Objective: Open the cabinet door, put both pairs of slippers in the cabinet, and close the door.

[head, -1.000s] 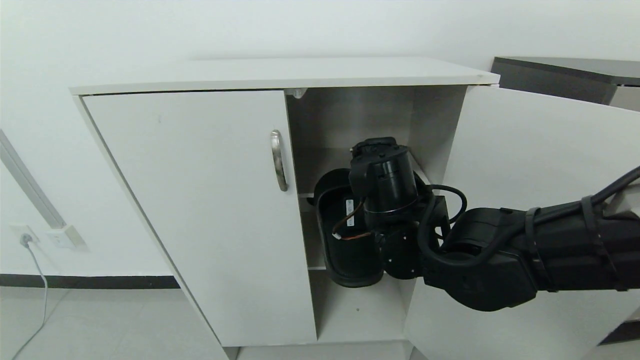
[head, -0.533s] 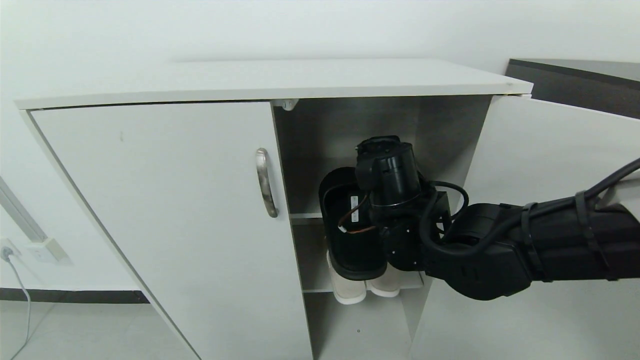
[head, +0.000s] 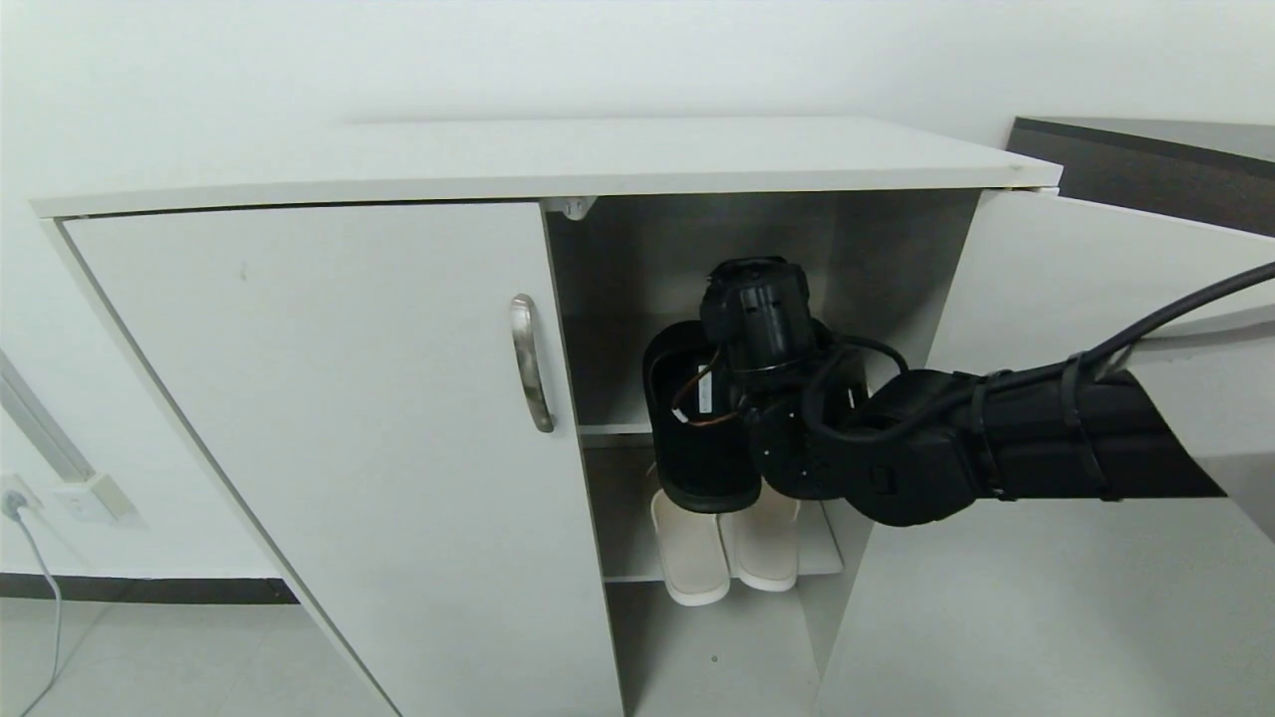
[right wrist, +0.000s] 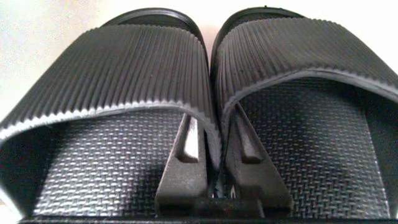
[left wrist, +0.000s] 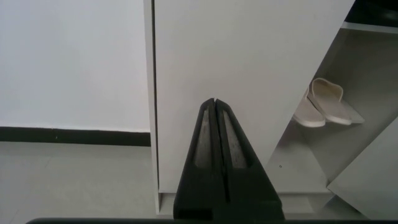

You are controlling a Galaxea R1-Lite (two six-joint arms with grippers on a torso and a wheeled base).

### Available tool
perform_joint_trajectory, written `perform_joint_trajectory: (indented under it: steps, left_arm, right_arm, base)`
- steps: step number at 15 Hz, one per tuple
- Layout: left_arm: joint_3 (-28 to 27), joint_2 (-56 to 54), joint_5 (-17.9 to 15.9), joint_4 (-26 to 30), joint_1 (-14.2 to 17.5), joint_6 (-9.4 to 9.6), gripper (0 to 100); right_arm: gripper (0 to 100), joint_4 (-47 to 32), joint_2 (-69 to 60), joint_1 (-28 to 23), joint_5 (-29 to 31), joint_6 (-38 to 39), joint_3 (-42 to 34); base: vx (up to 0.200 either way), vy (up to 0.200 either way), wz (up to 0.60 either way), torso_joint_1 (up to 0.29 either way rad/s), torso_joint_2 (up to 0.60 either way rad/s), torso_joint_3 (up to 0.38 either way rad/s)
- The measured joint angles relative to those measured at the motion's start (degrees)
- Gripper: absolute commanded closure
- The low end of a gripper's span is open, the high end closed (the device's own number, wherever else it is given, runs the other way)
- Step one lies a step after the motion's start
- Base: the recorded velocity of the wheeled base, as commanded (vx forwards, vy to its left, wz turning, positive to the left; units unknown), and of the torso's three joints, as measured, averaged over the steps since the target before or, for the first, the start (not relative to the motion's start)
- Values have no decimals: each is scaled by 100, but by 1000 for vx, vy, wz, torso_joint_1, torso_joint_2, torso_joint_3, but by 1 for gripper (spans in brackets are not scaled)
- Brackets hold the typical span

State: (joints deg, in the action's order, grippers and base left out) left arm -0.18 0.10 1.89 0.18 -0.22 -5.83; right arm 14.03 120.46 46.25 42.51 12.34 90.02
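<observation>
My right fingers [right wrist: 186, 158] clamp the black slippers [head: 697, 453], left fingers [left wrist: 204, 143] closed empty; slide soles level past the upper shelf [head: 610, 430] edge before releasing.

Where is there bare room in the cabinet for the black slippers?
Upper shelf: bare left of the black slippers held by the right gripper; the rest is hidden. Cabinet floor below the white slippers: bare. Lower shelf: crowded by that pair.
</observation>
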Motion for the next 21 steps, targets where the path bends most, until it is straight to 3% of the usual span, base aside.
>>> perform_joint_trajectory:
  steps: [7, 20, 21]
  left_arm:
    - [2, 0, 2, 0, 4, -5, 100]
    - [7, 0, 0, -2, 4, -11, 100]
    - [7, 0, 0, 0, 4, -11, 100]
  right_arm:
    - [100, -769, 658, -339, -206, 4, 1420]
    - [100, -961, 805, -358, -217, 39, 1762]
    - [0, -958, 807, -358, -217, 39, 1757]
  base:
    - [0, 0, 0, 0, 0, 0]
    - [0, 0, 0, 0, 0, 0]
    - [0, 0, 0, 0, 0, 0]
